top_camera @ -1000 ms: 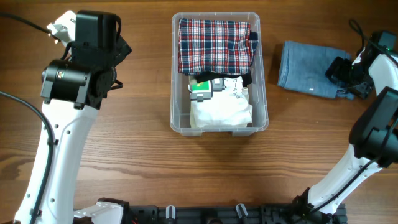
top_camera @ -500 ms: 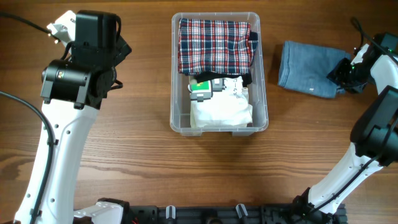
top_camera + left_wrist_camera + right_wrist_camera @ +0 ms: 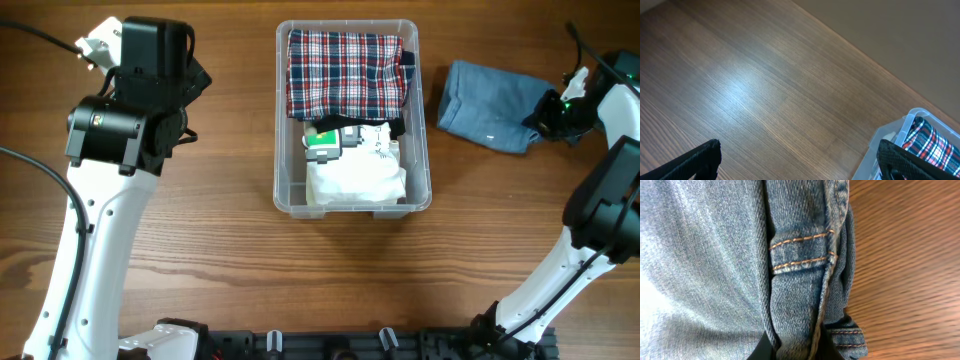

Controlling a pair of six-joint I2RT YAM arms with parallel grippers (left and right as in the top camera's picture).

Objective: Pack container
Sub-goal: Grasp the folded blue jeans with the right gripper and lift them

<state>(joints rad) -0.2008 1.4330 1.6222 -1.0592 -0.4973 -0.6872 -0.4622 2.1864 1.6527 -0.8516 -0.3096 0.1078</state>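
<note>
- wooden surface [image 3: 230, 270] carries the clear container [image 3: 279, 120] at its middle, with a plaid cloth [image 3: 345, 72] and a white cloth [image 3: 355, 178] inside.
- right claw [image 3: 553, 108] looks pinched on the right edge of the folded jeans [image 3: 485, 105], just right of the container.
- left claw [image 3: 800, 167] hangs wide open, empty.
- best lift the denim clear of the rim, then lay it flat on top.

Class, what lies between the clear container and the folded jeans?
Only a narrow strip of bare table separates the container from the folded jeans, seen in the overhead view.
</note>
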